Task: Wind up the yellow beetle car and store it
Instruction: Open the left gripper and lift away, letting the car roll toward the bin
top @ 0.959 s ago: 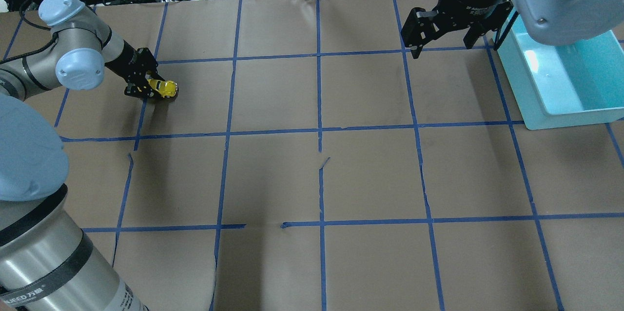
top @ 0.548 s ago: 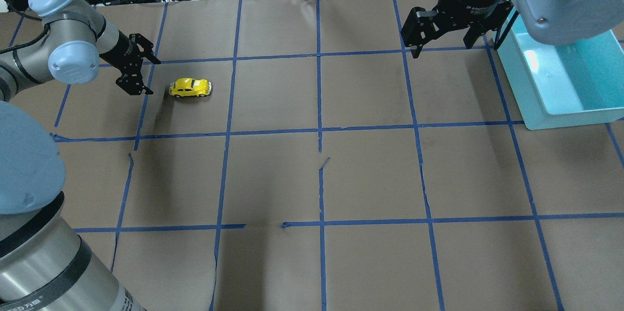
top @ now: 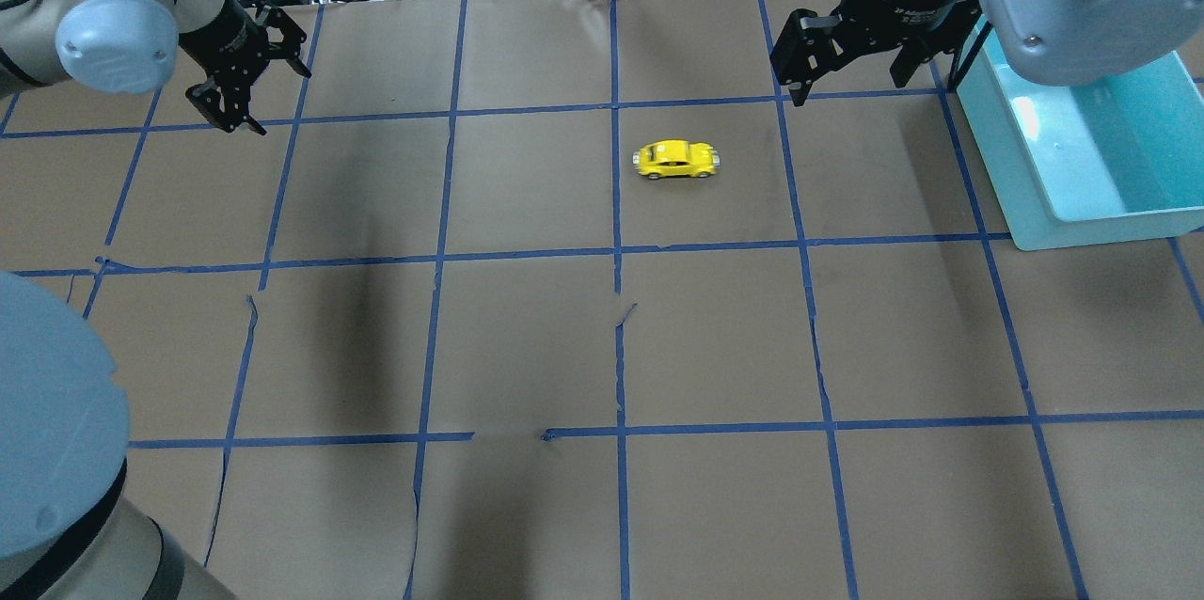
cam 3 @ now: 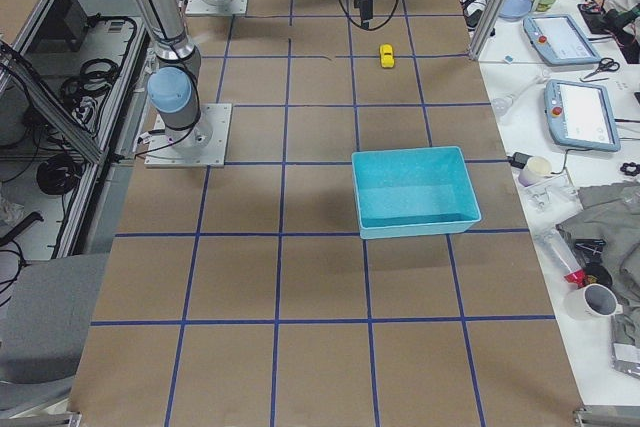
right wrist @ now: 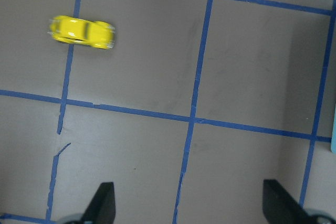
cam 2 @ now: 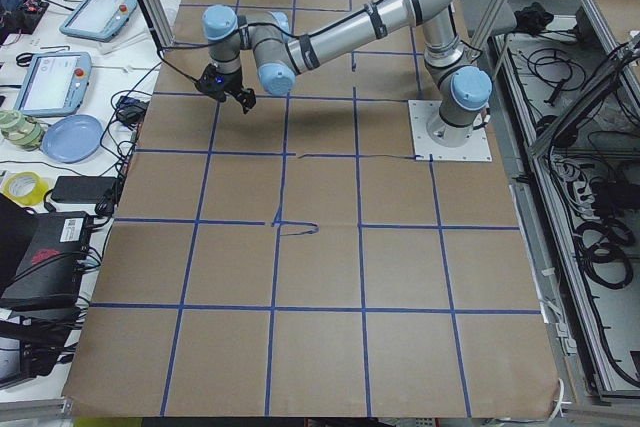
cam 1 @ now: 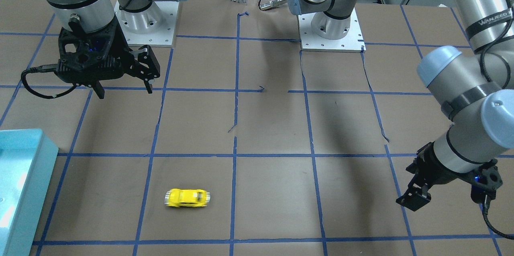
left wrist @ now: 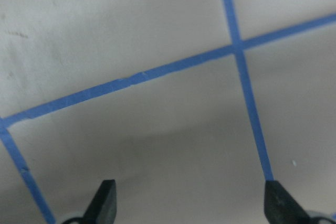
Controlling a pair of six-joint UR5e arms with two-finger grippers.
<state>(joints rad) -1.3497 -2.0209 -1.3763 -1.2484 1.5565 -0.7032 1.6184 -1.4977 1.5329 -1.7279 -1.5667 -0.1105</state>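
Brown-paper tabletop (top: pixel 527 346) with a blue tape grid, torn in spots; cable-strewn bench beyond. Teal bin (top: pixel 1091 228) beside right gripper (top: pixel 851 90). Band on left arm (cam 1: pixel 476 11) reads WANJEED. Both grippers wide open, empty. On wheels, yellow beetle car (top: pixel 677 159) near right gripper, farther from the robot than its fingers, well apart from left gripper (top: pixel 280 100).

We see a flat worktop (top: pixel 527 346) covered in brown paper, marked into squares by blue tape lines (top: pixel 527 253). A small glossy yellow beetle toy car (top: pixel 677 160) stands on its wheels just right of the centre line. A light-teal rectangular plastic bin (top: pixel 1101 228) sits at the right edge, well apart from it.
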